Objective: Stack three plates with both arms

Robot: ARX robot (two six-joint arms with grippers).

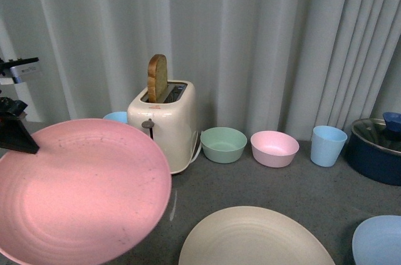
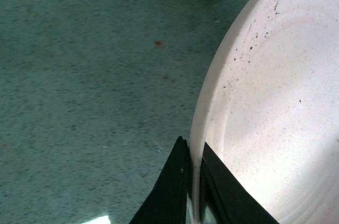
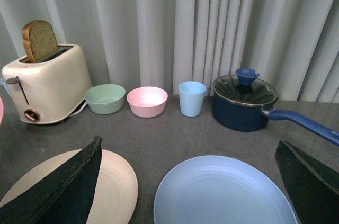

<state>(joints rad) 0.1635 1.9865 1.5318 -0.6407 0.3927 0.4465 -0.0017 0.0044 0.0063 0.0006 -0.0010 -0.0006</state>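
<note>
The pink plate hangs tilted above the table at the front left, clamped by its left rim in my left gripper. Seen from the left wrist, my left gripper has both black jaws shut on the pink plate's edge. The cream-beige plate lies flat at the front centre, and the light blue plate sits at the front right. In the right wrist view my right gripper is open above the light blue plate, holding nothing, with the cream-beige plate beside it.
A cream toaster with a slice of bread stands at the back left. A green bowl, a pink bowl and a light blue cup line the curtain. A dark blue lidded pot is at the far right.
</note>
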